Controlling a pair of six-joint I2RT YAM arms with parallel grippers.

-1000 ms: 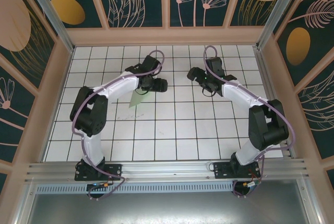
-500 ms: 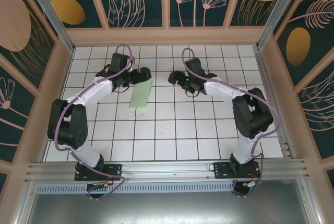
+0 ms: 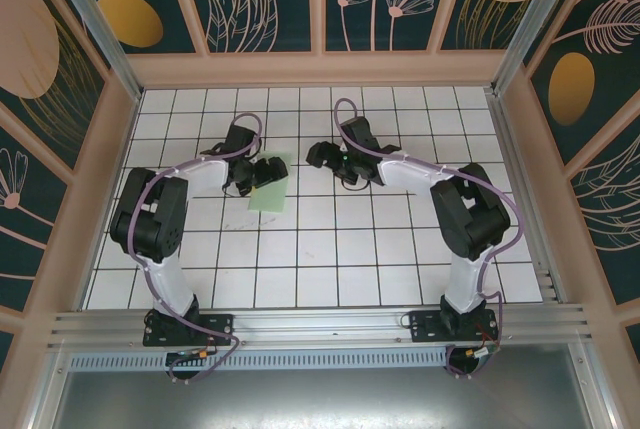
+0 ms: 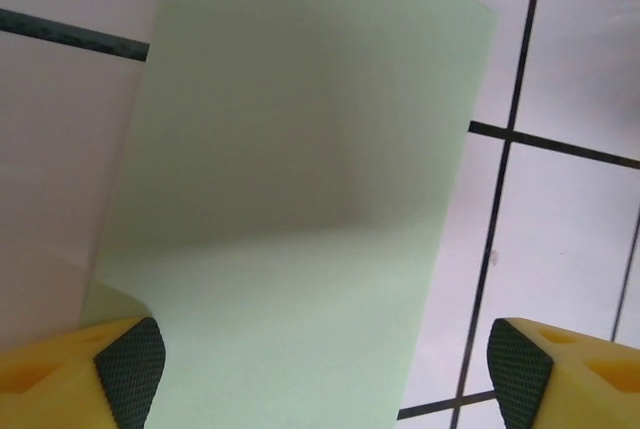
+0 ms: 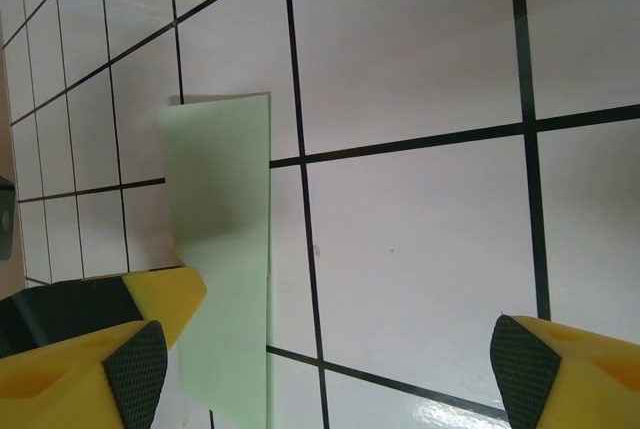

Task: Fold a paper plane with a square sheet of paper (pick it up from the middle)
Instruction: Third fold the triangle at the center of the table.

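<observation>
The sheet of paper (image 3: pixel 268 199) is a pale mint-green oblong lying flat on the white grid table (image 3: pixel 360 239), left of centre. My left gripper (image 3: pixel 264 171) hovers over its far end, open. In the left wrist view the paper (image 4: pixel 300 199) fills the middle and runs down between the yellow fingertips (image 4: pixel 125 369) of that gripper (image 4: pixel 322 374), with nothing clamped. My right gripper (image 3: pixel 318 156) stands open just right of the paper, over bare tiles. In the right wrist view the paper (image 5: pixel 225 249) lies at the left, beside this gripper (image 5: pixel 328 369). A paper plane is out of view.
Wooden walls (image 3: pixel 320 69) with dark floral panels close the table on three sides. An aluminium rail (image 3: pixel 320 324) runs along the near edge, where both arm bases are bolted. Both arms reach inward toward the table's middle back.
The left gripper has swung back and come down over the paper's far end. The right gripper has slid left, closer to the paper. The paper stays on the table.
</observation>
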